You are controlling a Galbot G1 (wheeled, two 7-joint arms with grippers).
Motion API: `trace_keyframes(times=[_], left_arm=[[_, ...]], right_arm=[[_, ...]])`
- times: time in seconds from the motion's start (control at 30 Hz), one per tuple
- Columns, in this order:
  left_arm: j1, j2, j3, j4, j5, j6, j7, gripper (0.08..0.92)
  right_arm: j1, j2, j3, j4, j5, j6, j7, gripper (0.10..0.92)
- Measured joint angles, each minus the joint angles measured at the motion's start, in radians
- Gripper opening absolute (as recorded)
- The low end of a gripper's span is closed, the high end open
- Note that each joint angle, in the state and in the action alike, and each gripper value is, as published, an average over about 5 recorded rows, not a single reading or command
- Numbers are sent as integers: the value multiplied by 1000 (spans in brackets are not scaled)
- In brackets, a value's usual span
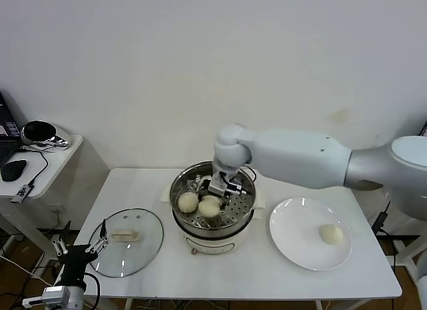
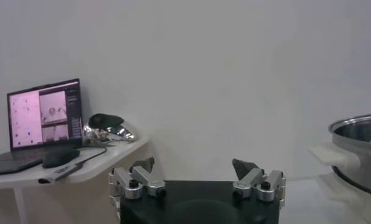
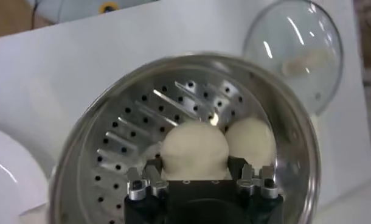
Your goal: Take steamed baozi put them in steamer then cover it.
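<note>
The steel steamer (image 1: pixel 241 215) stands at the table's middle on its cream base. My right gripper (image 1: pixel 215 190) reaches into it and is shut on a baozi (image 3: pixel 193 148), its fingers (image 3: pixel 155 168) pressed to the bun's sides just over the perforated tray (image 3: pixel 131 134). That bun (image 1: pixel 210 206) and a second baozi (image 1: pixel 188 202) beside it show in the pot; the second also shows in the right wrist view (image 3: pixel 251 140). Another baozi (image 1: pixel 331 234) lies on the white plate (image 1: pixel 287 247). The glass cover (image 1: pixel 143 247) lies flat on the table left of the steamer. My left gripper (image 1: pixel 100 242) is open and parked low by the table's left front corner.
A side table (image 1: pixel 40 165) at the far left carries a laptop, a mouse (image 1: pixel 13 169) and cables; it also shows in the left wrist view (image 2: pixel 106 155). The steamer's side (image 2: pixel 359 146) appears at that view's edge. The white wall stands close behind the table.
</note>
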Motion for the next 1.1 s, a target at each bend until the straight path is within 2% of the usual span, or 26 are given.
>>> trace_keyframes(times=[0.27,0.47,0.67,0.87,1.1], left_arm=[[-1,-2,1,3,0,-3,-1,823],[-3,-3,3,6,0,-4,-1,823],[-9,-2,9,6,1,-3,0,823],[-15,5,11,5,1,-1,1,823],[-21,16,19,4,1,-1,2,823]], right_arm=[[-8,9,-11,3,-41,46,3,668],[6,2,-11,8,-47,64,6,797],[47,-25,1,26,-25,50,-1,822],[111,-101,3,60,33,-53,-32,823],[178,-263,-16,139,136,-292,-43,823]])
